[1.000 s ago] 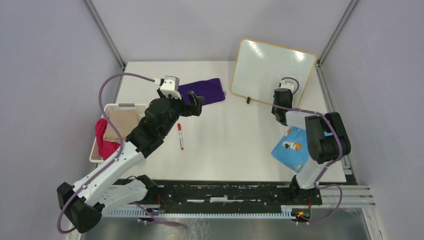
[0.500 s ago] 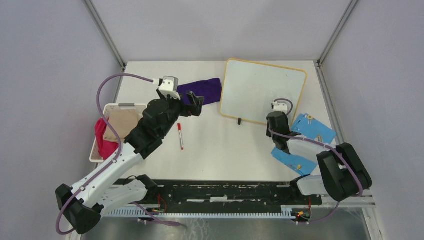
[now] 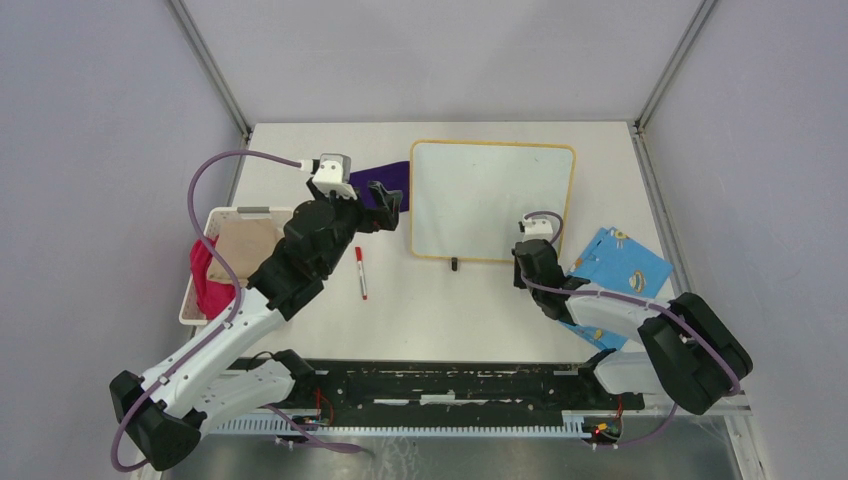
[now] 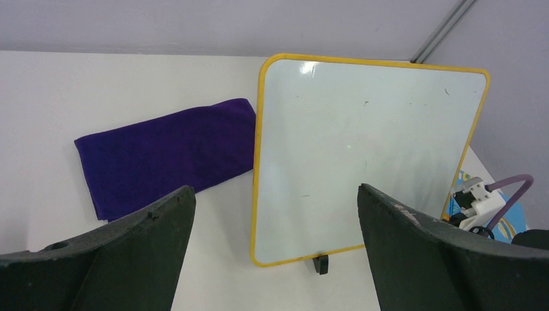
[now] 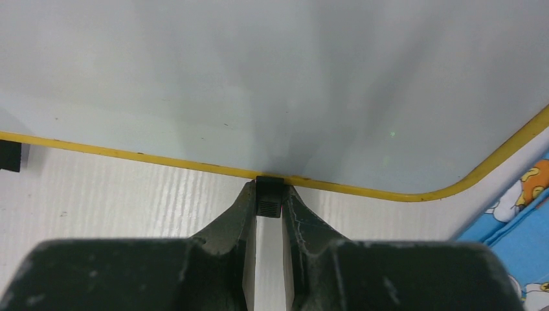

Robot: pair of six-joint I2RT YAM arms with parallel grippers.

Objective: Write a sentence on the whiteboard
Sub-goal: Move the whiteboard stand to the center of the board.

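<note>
The whiteboard (image 3: pixel 490 200) stands at the back middle of the table, a glossy white face in a yellow frame. Its face is blank and no sentence shows on it. My right gripper (image 3: pixel 527 260) is at its lower right edge. In the right wrist view this gripper (image 5: pixel 268 194) is shut on the board's small black foot (image 5: pixel 268 206). The other foot (image 3: pixel 453 264) rests free on the table. Left of the board hovers my left gripper (image 3: pixel 390 205). In the left wrist view it (image 4: pixel 275 194) is wide open and holds nothing. A red marker (image 3: pixel 360 272) lies on the table beside the left arm.
A purple cloth (image 3: pixel 385 178) lies flat just left of the board, partly under my left gripper. A white basket (image 3: pixel 240 212) with beige and pink cloths stands at the left edge. A blue patterned sheet (image 3: pixel 620 262) lies under my right arm.
My right gripper has dragged the whiteboard left and toward me, turning it square to the table edge. The right arm's elbow swung out to the right. The left arm barely moved.
</note>
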